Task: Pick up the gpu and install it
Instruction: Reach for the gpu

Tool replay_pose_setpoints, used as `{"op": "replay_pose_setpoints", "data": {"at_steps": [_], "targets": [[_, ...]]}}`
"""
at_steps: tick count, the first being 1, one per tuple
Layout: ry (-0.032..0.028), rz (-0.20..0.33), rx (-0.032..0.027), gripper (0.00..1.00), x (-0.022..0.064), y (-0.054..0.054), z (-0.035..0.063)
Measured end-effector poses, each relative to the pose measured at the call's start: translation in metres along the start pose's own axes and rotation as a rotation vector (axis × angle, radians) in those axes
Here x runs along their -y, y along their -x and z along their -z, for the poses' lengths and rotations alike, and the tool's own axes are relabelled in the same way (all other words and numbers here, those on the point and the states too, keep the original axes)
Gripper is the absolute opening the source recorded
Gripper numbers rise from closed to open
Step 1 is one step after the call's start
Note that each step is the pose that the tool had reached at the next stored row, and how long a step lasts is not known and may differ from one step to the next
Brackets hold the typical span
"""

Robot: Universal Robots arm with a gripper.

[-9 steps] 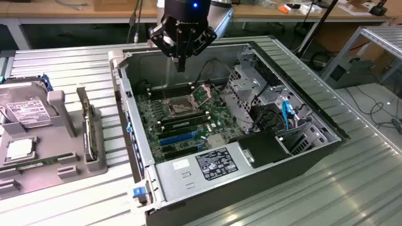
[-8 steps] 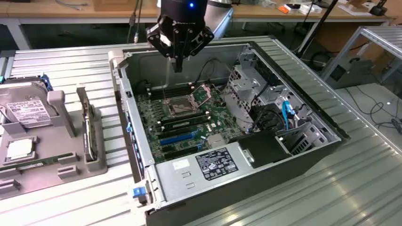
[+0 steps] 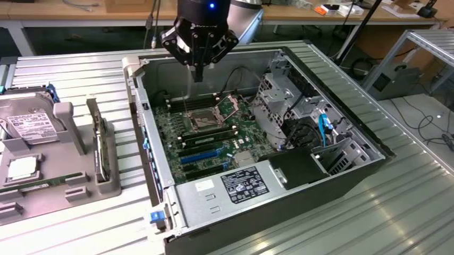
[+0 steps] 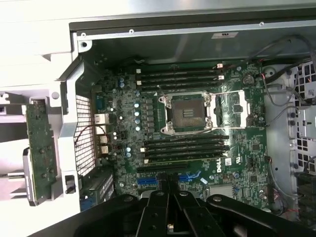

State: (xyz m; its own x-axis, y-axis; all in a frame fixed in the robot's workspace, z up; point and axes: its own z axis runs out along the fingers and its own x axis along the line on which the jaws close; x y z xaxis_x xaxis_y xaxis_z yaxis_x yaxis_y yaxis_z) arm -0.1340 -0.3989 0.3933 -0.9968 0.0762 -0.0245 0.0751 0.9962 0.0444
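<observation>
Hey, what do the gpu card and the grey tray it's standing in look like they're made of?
The gpu: green circuit-board laminate, matt, dotted with solder points in the wrist view. The grey tray: probably plastic, judging by its dull, even, moulded-looking surface; painted metal can't be ruled out.

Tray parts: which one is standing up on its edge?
The gpu, the thin card upright on the tray edge nearest the computer case. The hard drive and processor chip lie flat.
</observation>
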Motion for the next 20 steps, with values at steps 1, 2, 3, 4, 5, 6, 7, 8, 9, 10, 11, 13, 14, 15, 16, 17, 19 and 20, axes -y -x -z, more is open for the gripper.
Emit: {"op": "replay_pose_setpoints", "data": {"at_steps": [1,2,3,4,5,6,7,8,9,10,11,13,14,15,16,17,19,20], "targets": [[0.0000,0.000,0.0000,0.11,0.0001,-0.001,0.0000],[0.0000,0.000,-0.0001,0.11,0.0001,-0.002,0.0001],[0.0000,0.000,0.0000,0.11,0.0003,-0.004,0.0001],[0.0000,0.000,0.0000,0.11,0.0003,-0.005,0.0001],[0.0000,0.000,0.0000,0.11,0.0004,-0.006,0.0002],[0.0000,0.000,0.0000,0.11,0.0005,-0.006,0.0002],[-0.0001,0.000,-0.0001,0.11,0.0005,-0.007,0.0002],[0.0000,0.000,0.0000,0.11,0.0006,-0.008,0.0003],[0.0000,0.000,0.0000,0.11,0.0008,-0.010,0.0003],[0.0000,0.000,0.0000,0.11,0.0009,-0.011,0.0003],[0.0000,0.000,0.0000,0.11,0.0009,-0.012,0.0003],[0.0000,0.000,0.0000,0.11,0.0010,-0.013,0.0004],[0.0000,0.000,0.0000,0.11,0.0011,-0.014,0.0004],[0.0000,0.000,0.0000,0.11,0.0012,-0.015,0.0004],[0.0000,0.000,0.0000,0.11,0.0013,-0.017,0.0005],[0.0000,0.000,0.0000,0.11,0.0014,-0.018,0.0005],[0.0000,0.000,0.0000,0.11,0.0015,-0.020,0.0006],[0.0000,0.000,0.0000,0.11,0.0016,-0.021,0.0006]]}}
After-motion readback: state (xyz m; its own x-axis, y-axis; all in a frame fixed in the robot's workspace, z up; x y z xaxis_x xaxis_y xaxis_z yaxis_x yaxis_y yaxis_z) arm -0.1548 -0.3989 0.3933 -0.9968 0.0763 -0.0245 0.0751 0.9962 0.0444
